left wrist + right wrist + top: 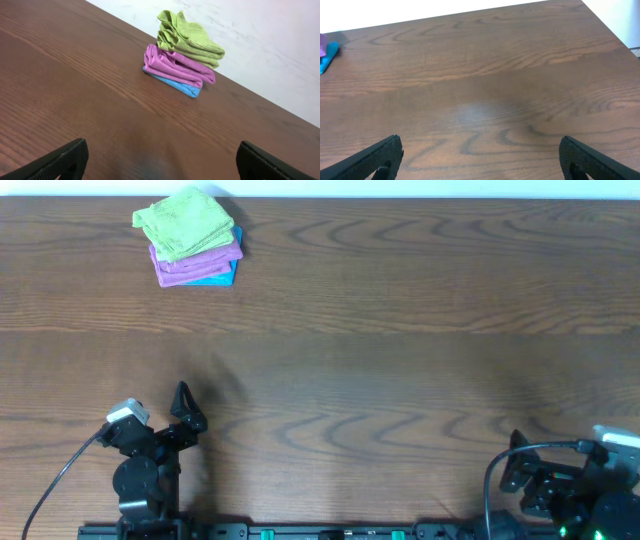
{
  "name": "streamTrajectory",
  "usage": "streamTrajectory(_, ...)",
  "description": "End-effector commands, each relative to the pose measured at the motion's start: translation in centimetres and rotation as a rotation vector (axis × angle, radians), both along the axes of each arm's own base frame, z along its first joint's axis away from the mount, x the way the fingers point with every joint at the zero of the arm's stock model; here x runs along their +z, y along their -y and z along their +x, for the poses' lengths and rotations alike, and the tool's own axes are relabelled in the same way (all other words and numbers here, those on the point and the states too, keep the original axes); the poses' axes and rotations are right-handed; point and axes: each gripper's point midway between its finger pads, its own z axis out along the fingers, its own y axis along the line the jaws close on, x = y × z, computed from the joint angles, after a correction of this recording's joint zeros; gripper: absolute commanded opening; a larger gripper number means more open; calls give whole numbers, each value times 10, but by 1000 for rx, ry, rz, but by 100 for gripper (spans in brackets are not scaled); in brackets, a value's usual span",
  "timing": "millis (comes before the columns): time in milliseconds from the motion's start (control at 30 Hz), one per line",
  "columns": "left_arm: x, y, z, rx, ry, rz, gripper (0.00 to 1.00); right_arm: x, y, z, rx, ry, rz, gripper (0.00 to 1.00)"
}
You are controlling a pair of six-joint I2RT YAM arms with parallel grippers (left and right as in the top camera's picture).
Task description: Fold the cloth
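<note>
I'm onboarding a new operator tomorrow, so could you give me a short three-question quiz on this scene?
1. Multiple choice: which cloth tops the stack? A) purple B) lime-green C) bright blue
2. True or false: the right arm's jaws are shut on a cloth.
3. Fill in: the stack sits near the far edge of the table, on the ___ arm's side.

Key:
1. B. The lime-green cloth lies on the purple cloth.
2. False. Both arms' jaws stand open and hold nothing.
3. left
</note>
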Motion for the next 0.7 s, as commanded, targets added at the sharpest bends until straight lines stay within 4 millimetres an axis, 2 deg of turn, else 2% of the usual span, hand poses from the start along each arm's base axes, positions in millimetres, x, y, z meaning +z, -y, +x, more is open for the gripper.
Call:
streamTrajectory(0,-14,0,0,-1,-25,6,95,0,1,0,-13,1,13,99)
streamTrajectory(367,-14,0,0,-1,-25,6,95,-1,1,0,-16,1,13,99)
streamTrajectory(467,-14,0,0,-1,-25,6,95,-2,8,-6,-60,-1,11,99)
streamTrajectory(533,-14,0,0,-1,-25,6,95,3,18,-12,-119,37,-1,99)
streamTrajectory(667,-14,0,0,-1,-25,6,95,31,26,-12,-166,246,-8,99)
